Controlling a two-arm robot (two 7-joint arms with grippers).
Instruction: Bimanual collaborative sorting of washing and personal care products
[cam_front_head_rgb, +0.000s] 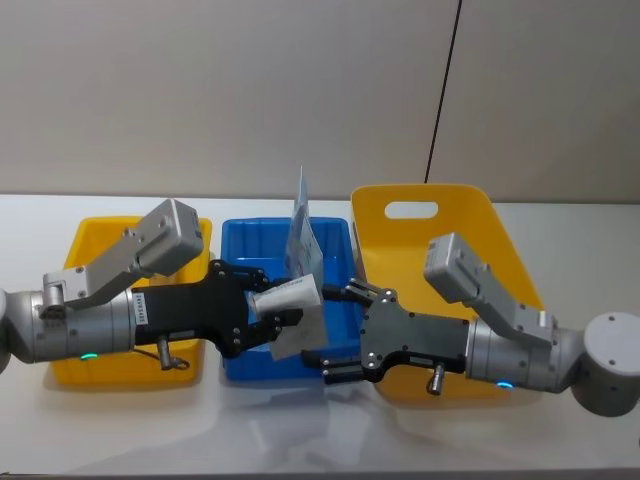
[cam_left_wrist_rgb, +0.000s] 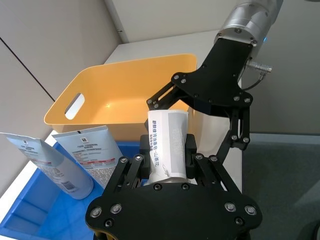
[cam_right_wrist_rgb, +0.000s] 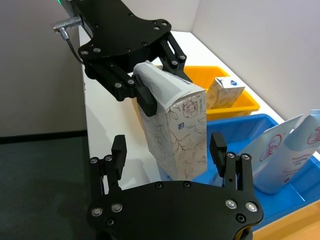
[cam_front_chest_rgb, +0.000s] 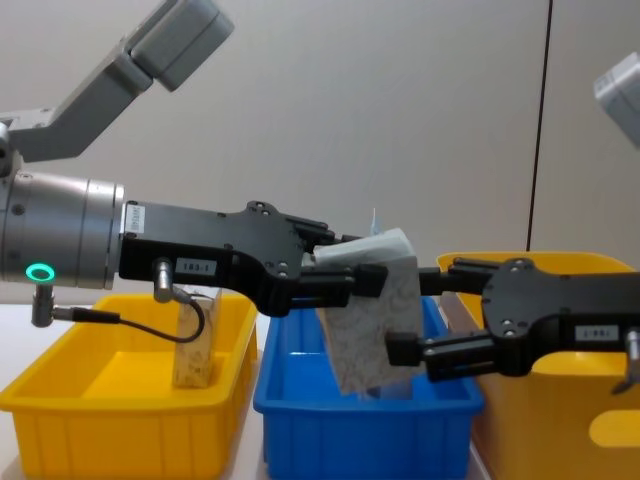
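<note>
2 claws meet above the blue bin (cam_front_head_rgb: 250, 245) at the centre of the white surface (cam_front_head_rgb: 300, 430), in what reads as a mid-air handover of 1 care product. The left claw (cam_front_head_rgb: 265, 305), reaching in from 9 o'clock, is clamped on the white top end of a boxy pack (cam_front_head_rgb: 295, 300) with mottled beige-grey, leaf-printed sides. The right claw (cam_front_head_rgb: 340, 330), coming from 3 o'clock, stands wide, 1 finger on each side of the pack's lower half, with a gap showing on both sides in the right wrist view.

The pack hangs clear of the bin. Its long axis runs roughly 12 to 6 o'clock in the chest view, a little tilted, with the white top up in the left claw and the bottom pointing down toward the bin.

Pale-blue pouches (cam_front_head_rgb: 300, 225) stand in the blue bin at 12 o'clock of the pack. A second boxy pack (cam_front_chest_rgb: 195, 350) sits in the yellow bin (cam_front_head_rgb: 95, 235) at 9 o'clock, and a taller yellow bin (cam_front_head_rgb: 470, 195) with a handle slot waits at 3 o'clock.

The next move probably calls for the right claw to close squarely on the pack's flat sides before the left lets go. An early release would likely drop it among the pouches.
</note>
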